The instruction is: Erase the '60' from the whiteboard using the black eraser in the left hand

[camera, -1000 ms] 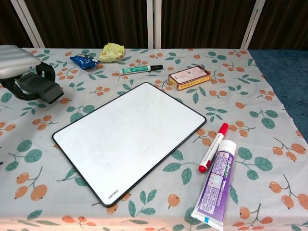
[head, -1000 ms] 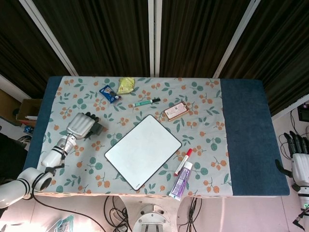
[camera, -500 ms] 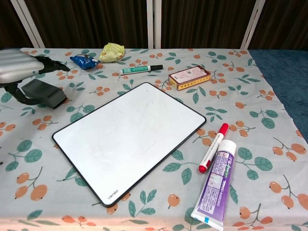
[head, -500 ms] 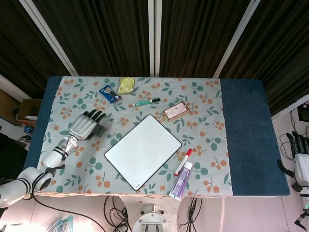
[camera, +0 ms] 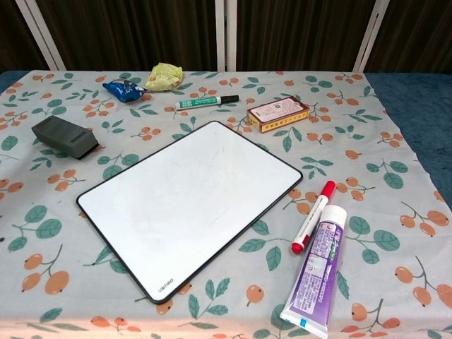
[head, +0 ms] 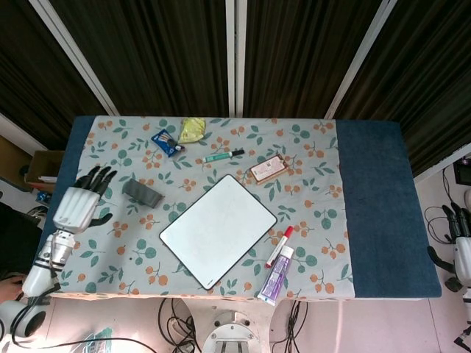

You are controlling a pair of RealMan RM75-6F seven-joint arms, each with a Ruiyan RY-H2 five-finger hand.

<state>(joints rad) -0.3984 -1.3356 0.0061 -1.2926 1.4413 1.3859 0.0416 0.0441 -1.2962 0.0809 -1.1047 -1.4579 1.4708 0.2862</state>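
Observation:
The whiteboard [head: 218, 229] [camera: 189, 202] lies tilted in the middle of the table, and its white face shows no writing. The black eraser [head: 143, 193] [camera: 64, 135] rests on the cloth to the board's left, with no hand on it. My left hand [head: 79, 206] is at the table's left edge, fingers spread and holding nothing; it shows in the head view alone. My right hand [head: 461, 246] hangs off the table's right side, partly cut by the frame edge, so its fingers are unclear.
A green marker [head: 223, 155] [camera: 206, 102], a small orange box [head: 268, 168] [camera: 278, 114], a blue packet [head: 167, 142] and a yellow wrapper [head: 192, 130] lie beyond the board. A red marker [head: 280, 245] [camera: 314, 215] and a purple tube [head: 276, 274] [camera: 316, 272] lie at its right.
My left hand let go of the black eraser, set it on the cloth, and drew back left to the table edge. It has left the chest view. The right hand barely moved.

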